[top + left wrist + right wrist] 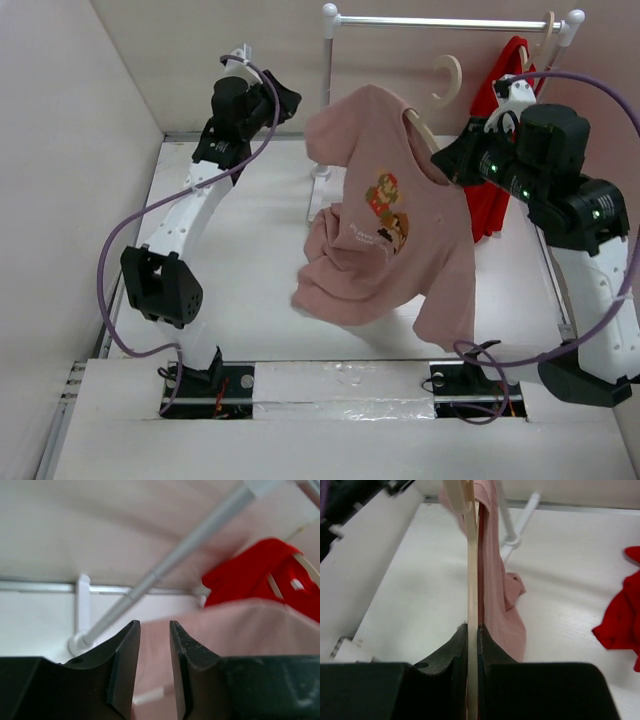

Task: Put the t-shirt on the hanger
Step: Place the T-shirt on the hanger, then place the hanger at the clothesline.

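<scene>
The dusty pink t-shirt (pixel 385 240) with a small pixel print hangs in the air above the table, draped over the cream hanger (pixel 447 80), whose hook sticks out above the collar. My right gripper (pixel 447 160) is shut on the hanger's thin arm at the shirt's right shoulder. In the right wrist view the gripper (pixel 472 627) clamps the hanger (pixel 471 555), with the t-shirt (pixel 500 595) hanging just to its right. My left gripper (pixel 290 102) is open beside the shirt's left sleeve. In the left wrist view the gripper (pixel 155 625) holds nothing, and the t-shirt (pixel 240 630) lies beyond it.
A white clothes rack with a top rail (pixel 440 22) and upright pole (pixel 327 90) stands at the back. A bright red garment (pixel 495 200) hangs from it on another hanger (pixel 545 35). The pole (pixel 175 560) and red garment (pixel 250 575) show in the left wrist view.
</scene>
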